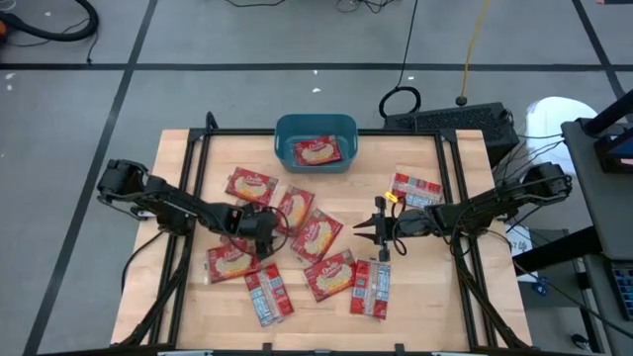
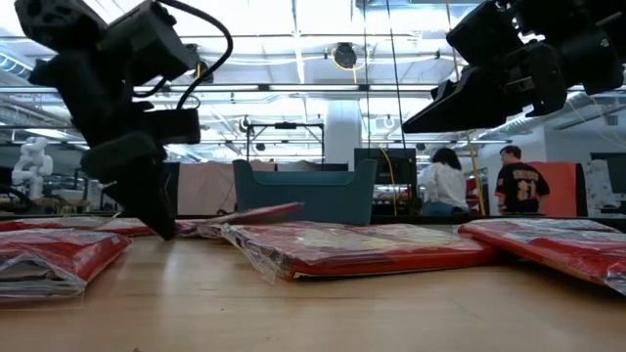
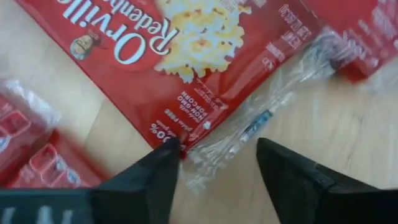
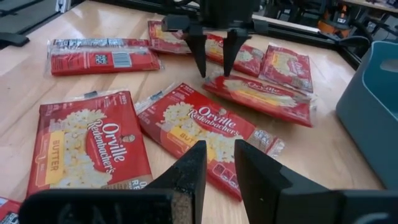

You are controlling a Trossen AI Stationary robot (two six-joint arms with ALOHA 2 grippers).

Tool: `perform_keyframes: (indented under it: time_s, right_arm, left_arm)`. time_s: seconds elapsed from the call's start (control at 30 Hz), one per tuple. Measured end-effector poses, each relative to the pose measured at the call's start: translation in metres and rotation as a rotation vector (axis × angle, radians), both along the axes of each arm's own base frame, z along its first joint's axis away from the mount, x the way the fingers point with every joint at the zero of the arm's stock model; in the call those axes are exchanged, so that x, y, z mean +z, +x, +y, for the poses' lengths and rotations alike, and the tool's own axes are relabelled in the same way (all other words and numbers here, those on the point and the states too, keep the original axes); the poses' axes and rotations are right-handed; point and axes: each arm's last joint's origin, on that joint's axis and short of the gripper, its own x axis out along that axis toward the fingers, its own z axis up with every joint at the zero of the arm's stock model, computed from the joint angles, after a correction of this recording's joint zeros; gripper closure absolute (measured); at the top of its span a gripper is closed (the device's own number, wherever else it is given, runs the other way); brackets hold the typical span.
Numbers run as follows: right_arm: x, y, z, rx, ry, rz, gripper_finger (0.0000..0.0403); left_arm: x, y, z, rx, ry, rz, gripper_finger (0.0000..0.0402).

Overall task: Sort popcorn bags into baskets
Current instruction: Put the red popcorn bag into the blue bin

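Note:
Several red popcorn bags lie flat on the wooden table; one more lies inside the teal basket at the far edge. My left gripper points steeply down, open, at the end of one bag. In the left wrist view its fingers stand on either side of that bag's clear sealed edge. The right wrist view shows the same gripper over the bag's end. My right gripper hovers right of the pile, nothing in its narrow gap. My left gripper comes from above, slanting down, with its fingers astride the corner of the bag's sealed end. One fingertip stands right at the red corner. I cannot tell whether it touches. The bag lies tilted, its far end raised off the table.
More bags lie near the front edge, two with printed backs up, and one at the right. A black frame borders the table. Beyond the table stand people and equipment.

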Motion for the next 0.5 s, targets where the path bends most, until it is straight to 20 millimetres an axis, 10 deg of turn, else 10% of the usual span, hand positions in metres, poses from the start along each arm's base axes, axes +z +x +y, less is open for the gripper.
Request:
perform_keyframes:
  time_s: [0.3, 0.5]
  right_arm:
    - [0.0, 0.0, 0.001, 0.007, 0.053, -0.001, 0.0328]
    - [0.002, 0.001, 0.001, -0.025, 0.14, -0.024, 0.0328]
  left_arm:
    - [0.0, 0.005, 0.002, -0.095, 0.047, -0.046, 0.0376]
    - [0.01, 0.011, -0.002, -0.151, 0.127, -0.057, 0.0397]
